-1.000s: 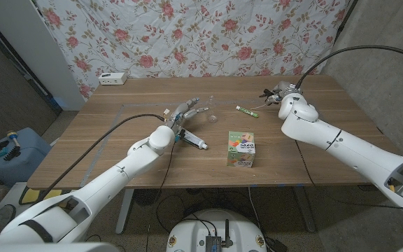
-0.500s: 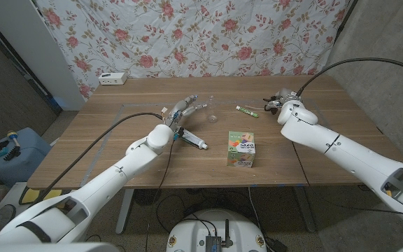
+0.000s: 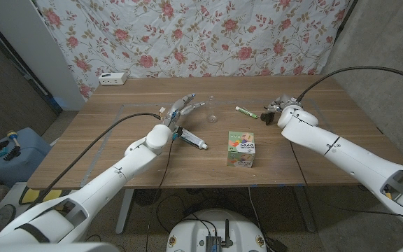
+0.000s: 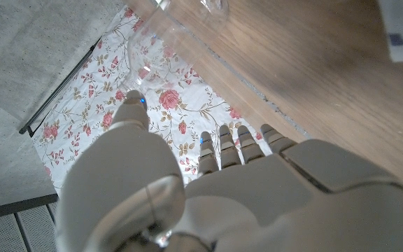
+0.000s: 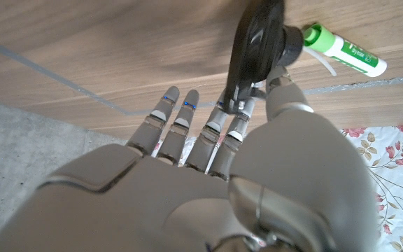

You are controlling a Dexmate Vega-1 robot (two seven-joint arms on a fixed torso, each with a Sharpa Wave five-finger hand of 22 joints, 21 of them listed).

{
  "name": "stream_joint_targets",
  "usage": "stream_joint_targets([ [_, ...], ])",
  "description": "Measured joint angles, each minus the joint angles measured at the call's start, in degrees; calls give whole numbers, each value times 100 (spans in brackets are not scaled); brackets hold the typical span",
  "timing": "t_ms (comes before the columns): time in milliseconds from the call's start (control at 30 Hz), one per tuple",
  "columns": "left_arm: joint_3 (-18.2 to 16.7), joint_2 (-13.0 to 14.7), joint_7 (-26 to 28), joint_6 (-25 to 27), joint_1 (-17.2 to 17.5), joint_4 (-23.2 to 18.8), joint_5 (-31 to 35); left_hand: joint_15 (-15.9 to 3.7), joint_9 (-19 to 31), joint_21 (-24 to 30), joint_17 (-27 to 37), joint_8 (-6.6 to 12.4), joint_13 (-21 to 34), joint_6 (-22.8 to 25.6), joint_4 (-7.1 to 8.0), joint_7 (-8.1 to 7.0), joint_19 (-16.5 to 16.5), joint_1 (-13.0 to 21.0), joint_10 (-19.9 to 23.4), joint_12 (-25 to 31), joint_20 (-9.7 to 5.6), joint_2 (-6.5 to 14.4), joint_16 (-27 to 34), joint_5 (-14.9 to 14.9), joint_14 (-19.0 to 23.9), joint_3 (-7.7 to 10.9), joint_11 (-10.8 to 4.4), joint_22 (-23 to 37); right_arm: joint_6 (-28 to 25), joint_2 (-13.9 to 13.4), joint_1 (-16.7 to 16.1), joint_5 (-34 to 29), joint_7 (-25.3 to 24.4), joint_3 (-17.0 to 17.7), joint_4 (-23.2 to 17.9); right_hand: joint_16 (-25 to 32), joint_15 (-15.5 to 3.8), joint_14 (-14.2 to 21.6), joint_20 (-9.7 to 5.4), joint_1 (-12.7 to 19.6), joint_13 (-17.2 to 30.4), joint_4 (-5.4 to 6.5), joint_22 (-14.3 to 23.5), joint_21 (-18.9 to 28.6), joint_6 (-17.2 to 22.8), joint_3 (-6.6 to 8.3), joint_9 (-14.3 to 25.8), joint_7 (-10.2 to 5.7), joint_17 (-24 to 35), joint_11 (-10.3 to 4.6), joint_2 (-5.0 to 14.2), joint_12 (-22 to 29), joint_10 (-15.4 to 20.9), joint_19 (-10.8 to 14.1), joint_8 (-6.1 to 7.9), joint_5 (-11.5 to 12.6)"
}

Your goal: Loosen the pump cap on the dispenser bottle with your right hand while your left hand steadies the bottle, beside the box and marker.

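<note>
Pinching black pump cap [image 5: 257, 43], right-hand fingers [image 5: 231, 133] near marker [image 3: 245, 111]; left-hand fingers [image 4: 229, 143] spread beside clear bottle [image 3: 209, 106].

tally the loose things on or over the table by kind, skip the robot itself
clear bottle: 1
black pump cap, pinched in the right hand: 1
printed box: 1
green and white marker: 1
white tube: 1
white power strip: 1
total: 6

Clear bottle [image 3: 210, 106] upright; black pump cap [image 5: 256, 43] off.
</note>
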Motion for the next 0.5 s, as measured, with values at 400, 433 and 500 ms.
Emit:
stream_joint_targets([
  [400,-39,16,16,-83,27,-8,-30,0,0,0,0,0,0,0,21,0,0,-39,0,0,0,39,0,38,0,-21,0,0,226,-154,-122,402,-91,122,-90,-40,40,-716,98,-598,-43,149,-1,-23,-1092,-250,28,262,-16,207,-218,-38,-1202,-198,-34,31],
  [433,-45,19,9,-101,27,4,-37,0,0,0,1,0,0,0,24,0,0,-40,0,0,0,40,0,38,0,-24,0,0,294,-184,-152,453,-106,153,-116,-39,33,-786,116,-670,-43,146,-1,-23,-1165,-281,27,282,-16,236,-219,-58,-1294,-221,-34,39],
  [500,-53,24,-1,-120,30,18,-47,0,0,0,0,0,0,0,24,0,0,-78,0,0,0,78,0,38,0,-24,0,0,377,-215,-184,512,-122,185,-141,-39,42,-924,101,-771,-46,190,-1,-23,-1327,-332,27,331,-16,288,-256,-60,-1488,-283,-34,40],
])
